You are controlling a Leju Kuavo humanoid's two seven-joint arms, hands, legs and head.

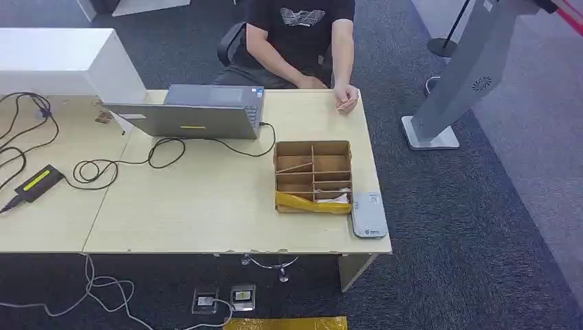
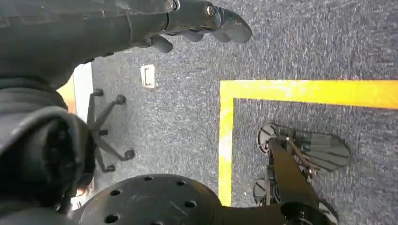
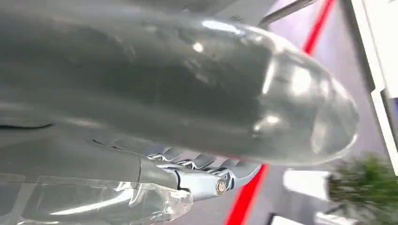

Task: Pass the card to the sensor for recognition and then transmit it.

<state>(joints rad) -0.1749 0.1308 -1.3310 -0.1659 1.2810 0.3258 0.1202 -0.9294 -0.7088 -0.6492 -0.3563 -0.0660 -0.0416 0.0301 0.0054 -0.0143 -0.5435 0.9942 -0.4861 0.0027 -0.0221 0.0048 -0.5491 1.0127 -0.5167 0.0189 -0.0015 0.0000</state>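
A brown cardboard divider box (image 1: 313,148) stands on the table near its right end, with yellow tape along its near side. A white card (image 1: 335,199) lies in its near right compartment. Right beside the box, at the table's near right corner, lies the flat grey sensor (image 1: 368,215). My left hand (image 2: 187,18) hangs over dark carpet, its fingers stretched out and holding nothing. My right hand (image 3: 187,117) is seen very close, with a glossy thumb above pale fingers (image 3: 206,176) and nothing between them.
A person sits behind the table, one hand (image 1: 347,98) resting on its far right edge. A grey laptop (image 1: 189,113), black cables (image 1: 103,168) and a power brick (image 1: 34,182) lie to the left. A grey stand (image 1: 454,89) rises to the right of the table. Yellow floor tape (image 2: 225,140) marks the carpet.
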